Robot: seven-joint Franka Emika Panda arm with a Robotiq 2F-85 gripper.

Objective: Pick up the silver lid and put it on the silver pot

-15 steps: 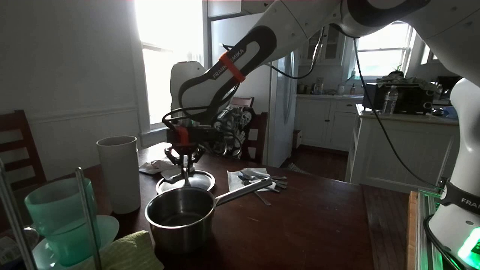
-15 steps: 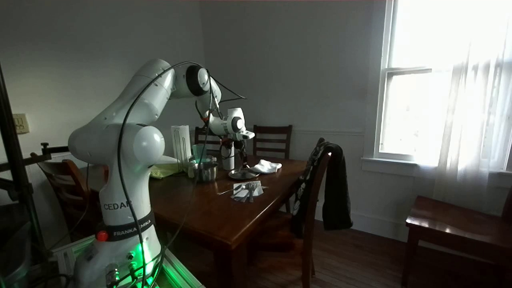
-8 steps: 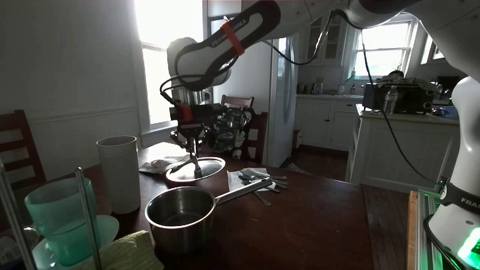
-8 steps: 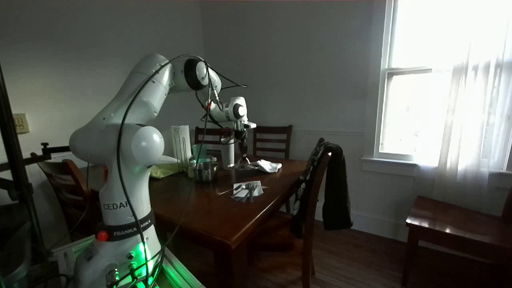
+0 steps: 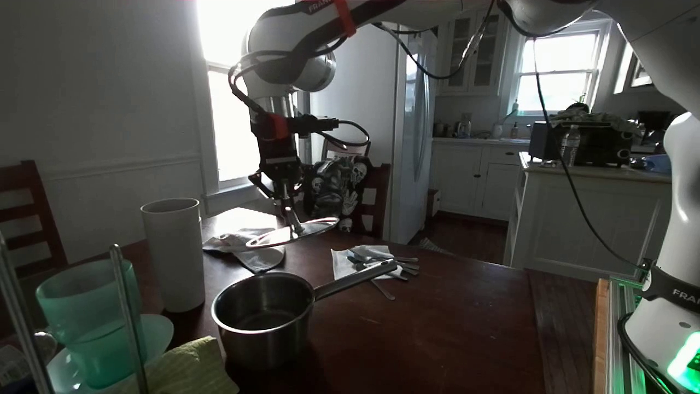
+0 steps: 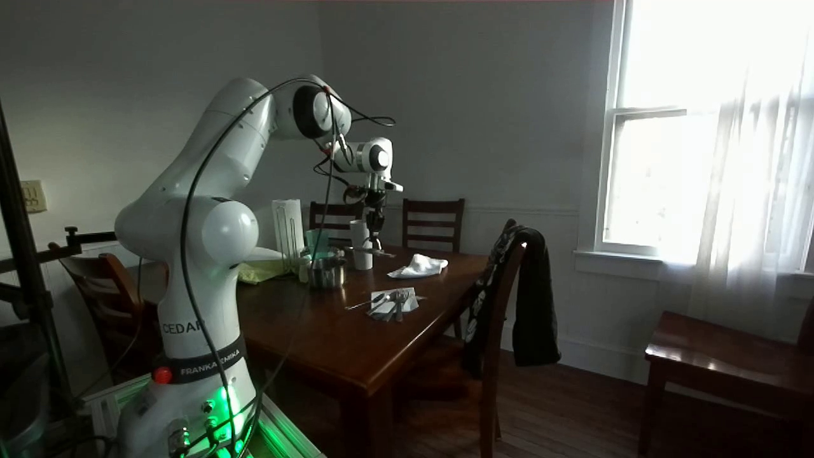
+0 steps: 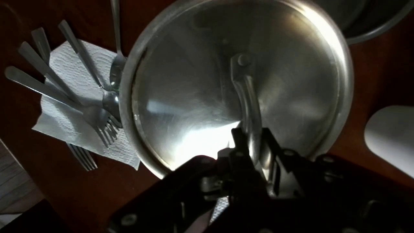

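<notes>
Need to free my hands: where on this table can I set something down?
Bare: the table between the silver pot, the cutlery and the edge nearest the robot's base. Crowded in an exterior view: left of the pot, with green tubs, a yellowish cloth and a white cylinder; behind the pot, the tool holds the silver lid aloft.

1. I have a broad low lane across the wooden dining table (image 5: 454, 334), between the silver pot (image 5: 268, 347) and the robot-side edge.
2. Toward the edge where the jacket-draped chair (image 6: 493, 375) stands, flatware (image 7: 95, 115) blocks a low pass, and the pot's handle juts that way.
3. Toward the edge opposite the robot side, a tall white cylindrical container (image 5: 174, 254) stands upright in my way, with translucent green plastic tubs (image 5: 85, 301) near it.
4. Above the pot's mouth I see open air; the silver lid (image 7: 207, 90) hangs clear of the table, apart from the pot.
</notes>
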